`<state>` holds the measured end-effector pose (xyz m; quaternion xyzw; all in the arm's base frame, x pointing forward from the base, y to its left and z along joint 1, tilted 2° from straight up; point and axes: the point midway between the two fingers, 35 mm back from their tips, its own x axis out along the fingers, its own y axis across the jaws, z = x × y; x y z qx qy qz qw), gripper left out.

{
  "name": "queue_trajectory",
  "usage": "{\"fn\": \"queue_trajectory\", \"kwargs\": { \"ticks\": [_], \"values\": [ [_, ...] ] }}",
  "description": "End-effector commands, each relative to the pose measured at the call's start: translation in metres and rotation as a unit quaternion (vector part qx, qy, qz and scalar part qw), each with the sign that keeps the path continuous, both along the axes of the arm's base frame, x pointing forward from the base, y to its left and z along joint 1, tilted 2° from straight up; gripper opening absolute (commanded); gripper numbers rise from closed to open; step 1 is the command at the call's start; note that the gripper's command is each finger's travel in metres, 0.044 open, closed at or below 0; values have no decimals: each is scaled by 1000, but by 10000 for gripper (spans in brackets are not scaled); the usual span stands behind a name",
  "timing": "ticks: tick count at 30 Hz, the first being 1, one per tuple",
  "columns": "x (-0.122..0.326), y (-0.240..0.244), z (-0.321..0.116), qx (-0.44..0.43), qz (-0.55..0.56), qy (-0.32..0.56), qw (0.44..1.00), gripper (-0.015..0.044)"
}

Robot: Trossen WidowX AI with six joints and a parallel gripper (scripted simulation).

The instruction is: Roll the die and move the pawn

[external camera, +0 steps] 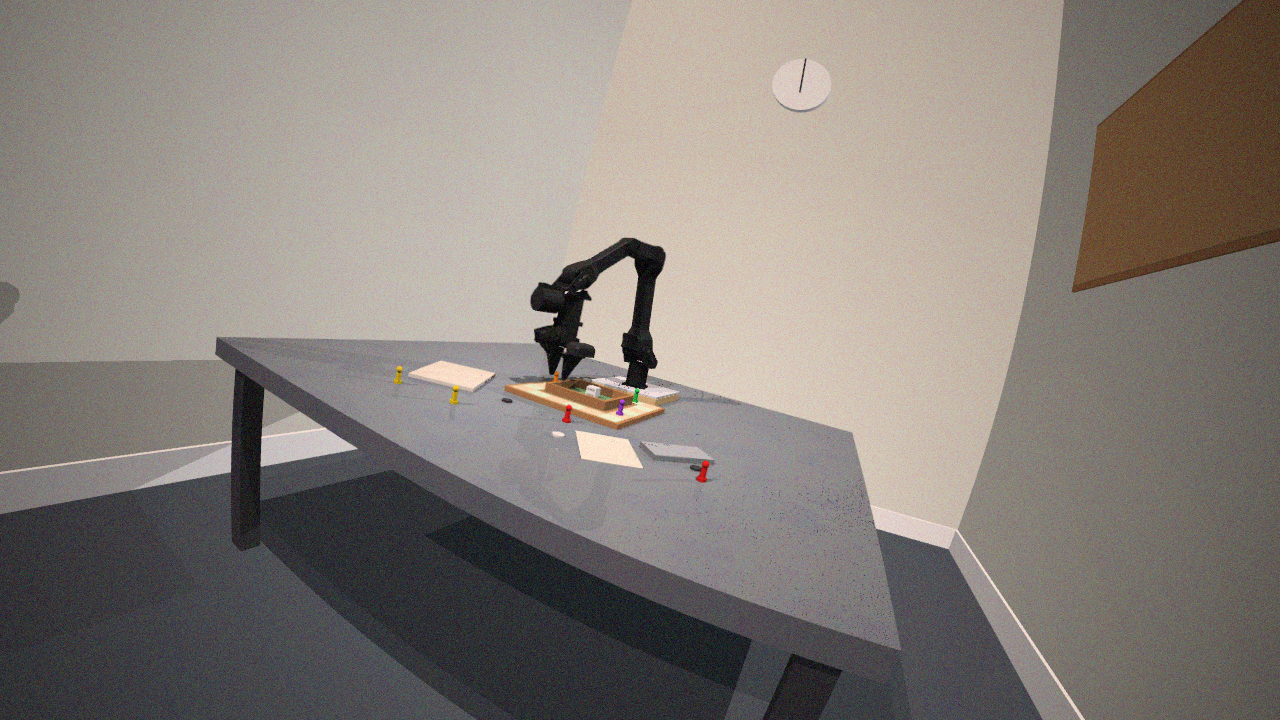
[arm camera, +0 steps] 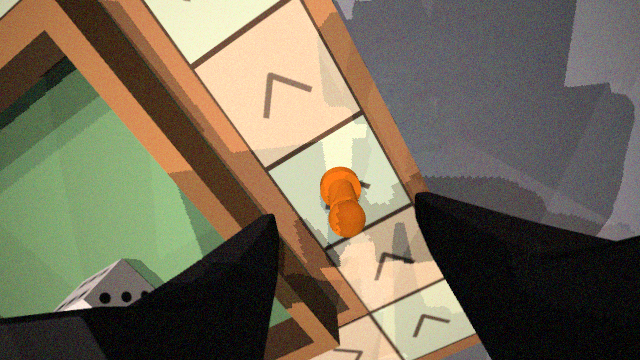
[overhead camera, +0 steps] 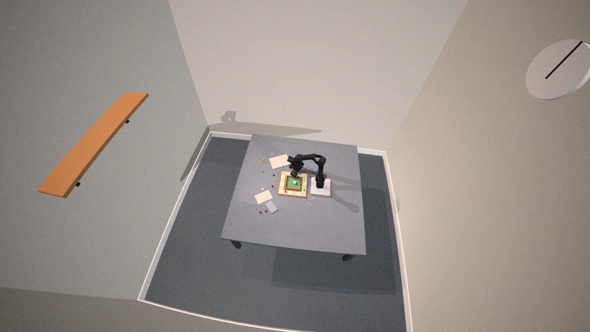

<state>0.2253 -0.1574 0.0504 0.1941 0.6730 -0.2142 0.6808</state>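
Note:
My gripper is open, its fingers on either side of the orange pawn. The pawn stands upright on a pale green square of the board, beside the tray's outer wall. One fingertip is by the tray, the other by the board's outer edge. The white die lies inside the tray; a finger hides much of it in the wrist view, and its top pips cannot be read.
A green pawn and a purple pawn stand on other squares. Red pawns, yellow pawns, a pale panel, a pale sheet and a grey slab are on the table.

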Motion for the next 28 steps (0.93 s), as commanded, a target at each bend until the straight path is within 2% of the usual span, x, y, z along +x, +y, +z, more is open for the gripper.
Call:
{"fn": "queue_trajectory", "kwargs": {
  "ticks": [1, 4, 9, 14, 18, 20, 21, 28],
  "values": [
    [3, 0, 39, -5, 2, -5, 1000, 368],
    [2, 0, 42, -5, 2, -5, 1000, 440],
    [2, 11, 53, -5, 17, -5, 1000, 440],
    [-24, 86, 95, -2, 120, -1, 993, 440],
    [-56, 125, 115, -1, 187, 3, 982, 440],
    [-61, 129, 118, 0, 196, 3, 980, 440],
    [-37, 109, 110, -4, 162, -7, 987, 440],
    [-37, 109, 110, -4, 162, -7, 987, 440]
  ]
}}
